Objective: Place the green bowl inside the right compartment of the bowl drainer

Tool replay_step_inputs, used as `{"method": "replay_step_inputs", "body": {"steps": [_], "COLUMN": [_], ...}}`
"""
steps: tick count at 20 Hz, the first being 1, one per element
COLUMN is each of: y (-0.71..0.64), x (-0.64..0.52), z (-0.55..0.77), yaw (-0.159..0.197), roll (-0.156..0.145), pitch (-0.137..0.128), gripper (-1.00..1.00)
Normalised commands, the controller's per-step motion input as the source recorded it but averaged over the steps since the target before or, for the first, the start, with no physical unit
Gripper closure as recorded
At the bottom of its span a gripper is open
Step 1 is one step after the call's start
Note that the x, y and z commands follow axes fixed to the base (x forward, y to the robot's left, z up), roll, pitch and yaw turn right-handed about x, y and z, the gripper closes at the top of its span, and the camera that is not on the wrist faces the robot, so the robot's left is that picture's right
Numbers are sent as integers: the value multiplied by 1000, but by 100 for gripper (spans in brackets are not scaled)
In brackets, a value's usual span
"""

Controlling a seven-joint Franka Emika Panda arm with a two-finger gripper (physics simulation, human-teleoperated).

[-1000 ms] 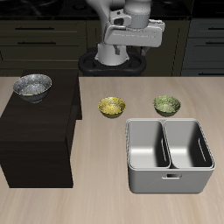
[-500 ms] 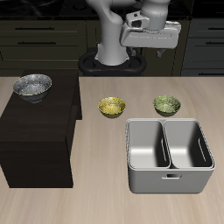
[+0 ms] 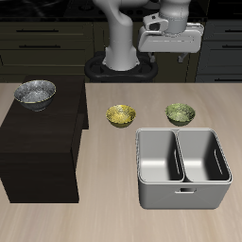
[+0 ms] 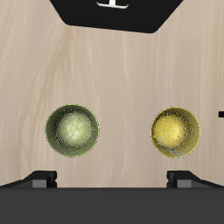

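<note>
Bowl orientation comes first: the green bowl [image 3: 181, 113] sits upright on the bench [image 3: 113, 217], mouth facing up, and being round it has no long axis to speak of; it shows in the upper right part of the exterior frame, just behind the rear rim of the bowl drainer [image 3: 183, 195] and apart from it. In the wrist view the same green bowl [image 4: 73, 130] appears as a speckled olive disc on pale wood, its hollow holding nothing. High above the bench, at the top of the exterior frame, the gripper [image 3: 181, 58] hangs from the white arm, well apart from every bowl, holding nothing and touching nothing; its two dark fingers point down with a plain gap between them, so it is spread. The wrist view shows two dark fingertips [image 4: 41, 179] set wide apart. The bowl drainer is a light-grey tub in the lower right of the exterior frame, with two deep wells parted by a thin wall, and the right compartment [image 3: 157, 157] has nothing in it, like its twin beside it. A yellow-gold bowl [image 3: 120, 115] stands upright on the bench near the green one, level with it. A silver-grey patterned bowl [image 3: 35, 93] rests on top of the dark brown cabinet [image 3: 38, 156] at the frame's left.
</note>
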Motion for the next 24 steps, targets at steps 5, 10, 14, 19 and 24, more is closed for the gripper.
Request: {"method": "replay_step_inputs", "body": {"steps": [5, 10, 14, 19, 24], "y": [-12, 53, 2, -25, 69], "x": [93, -92, -138, 3, 48], "z": [-215, -257, -214, -155, -301], "yaw": [-37, -31, -21, 1, 7], "roll": [0, 12, 15, 6, 7], "pitch": [46, 7, -37, -19, 10], "gripper": [-100, -100, -100, -100, -100]}}
